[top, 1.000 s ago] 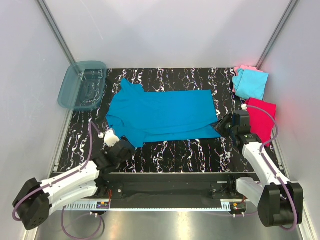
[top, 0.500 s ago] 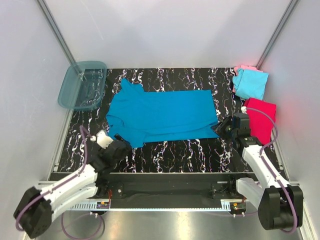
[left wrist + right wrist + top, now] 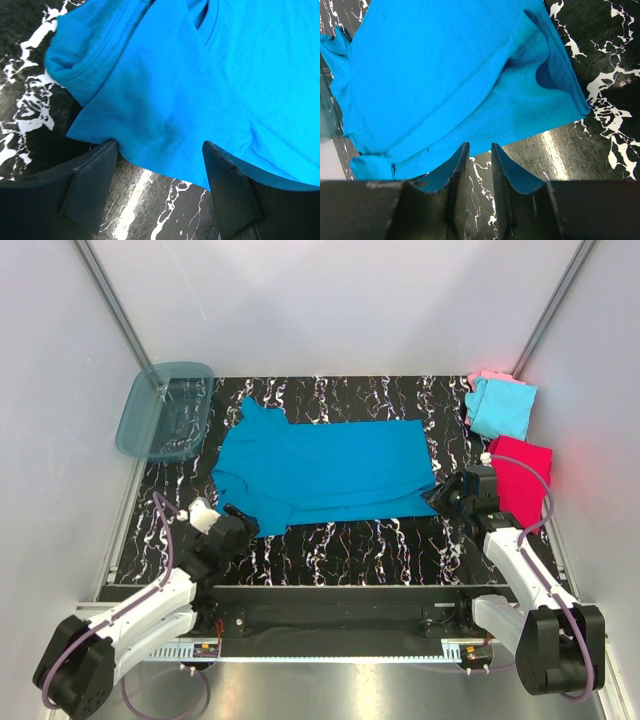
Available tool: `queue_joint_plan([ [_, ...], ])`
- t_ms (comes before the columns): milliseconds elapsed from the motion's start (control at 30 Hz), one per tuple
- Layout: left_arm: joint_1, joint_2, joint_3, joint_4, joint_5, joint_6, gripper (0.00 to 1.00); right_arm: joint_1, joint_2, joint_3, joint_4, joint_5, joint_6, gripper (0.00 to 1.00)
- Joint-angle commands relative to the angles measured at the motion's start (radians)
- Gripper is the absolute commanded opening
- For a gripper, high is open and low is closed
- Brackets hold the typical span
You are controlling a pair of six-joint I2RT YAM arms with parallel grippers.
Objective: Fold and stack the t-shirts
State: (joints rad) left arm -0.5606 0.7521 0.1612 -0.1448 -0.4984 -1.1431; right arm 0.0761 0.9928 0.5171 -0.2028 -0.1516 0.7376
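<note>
- At mid-table [image 3: 350, 540], the teal-blue t-shirt [image 3: 320, 470] lies spread flat, well apart from the tub [image 3: 165, 410].
- Left gripper [image 3: 160, 150]: jaws wide apart, astride the shirt's near-left corner, holding nothing.
- Right gripper [image 3: 477, 147]: jaws nearly together, tips at the near-right hem; no cloth is pinched.
- Far right, 3 more shirts: light cyan t-shirt [image 3: 500, 408] on pale pink t-shirt [image 3: 488, 376], with the red t-shirt [image 3: 525, 480] nearer.

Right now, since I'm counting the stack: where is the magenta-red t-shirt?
In the top view, the magenta-red t-shirt lies at the table's right edge, just right of the right gripper and nearer than the light cyan t-shirt.
</note>
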Motion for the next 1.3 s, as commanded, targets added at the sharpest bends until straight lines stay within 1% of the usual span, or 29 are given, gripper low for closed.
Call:
queue_joint_plan([
  [0,0.005,0.065,0.018,-0.026,0.046,0.019,0.74,0.001,-0.022,-0.003,0.043,-0.006,-0.006,0.31],
  [33,0.004,0.069,0.021,-0.024,0.047,0.019,0.74,0.001,-0.020,-0.005,0.043,-0.005,-0.004,0.31],
  [167,0.005,0.067,0.031,-0.021,0.043,0.028,0.59,-0.001,-0.006,-0.002,0.045,-0.005,-0.003,0.31],
  [200,0.004,0.067,0.037,-0.022,0.040,0.031,0.45,0.001,0.000,0.000,0.045,-0.005,-0.001,0.31],
  [267,0.004,0.059,0.049,-0.035,0.035,0.039,0.28,0.001,0.000,0.000,0.045,-0.005,0.000,0.31],
  [300,0.005,0.058,0.054,-0.039,0.034,0.039,0.13,0.001,0.003,0.001,0.045,-0.005,0.000,0.31],
  [367,0.005,0.053,0.064,-0.052,0.027,0.040,0.03,0.001,0.003,0.001,0.046,-0.003,0.000,0.31],
  [400,0.005,0.053,0.067,-0.056,0.026,0.042,0.00,0.001,0.004,0.000,0.048,-0.003,0.000,0.31],
  [633,0.004,0.035,0.123,-0.102,0.014,0.052,0.00,0.001,0.009,-0.006,0.052,-0.005,0.000,0.31],
  [800,0.004,0.035,0.213,-0.130,0.001,0.069,0.00,0.001,0.021,-0.009,0.060,-0.012,0.002,0.30],
  [1100,0.004,0.130,0.334,-0.131,-0.037,0.100,0.00,-0.001,0.004,-0.014,0.060,-0.012,0.000,0.30],
  [1267,0.008,0.230,0.412,-0.119,-0.074,0.131,0.00,0.001,0.009,-0.014,0.062,-0.017,0.000,0.30],
])
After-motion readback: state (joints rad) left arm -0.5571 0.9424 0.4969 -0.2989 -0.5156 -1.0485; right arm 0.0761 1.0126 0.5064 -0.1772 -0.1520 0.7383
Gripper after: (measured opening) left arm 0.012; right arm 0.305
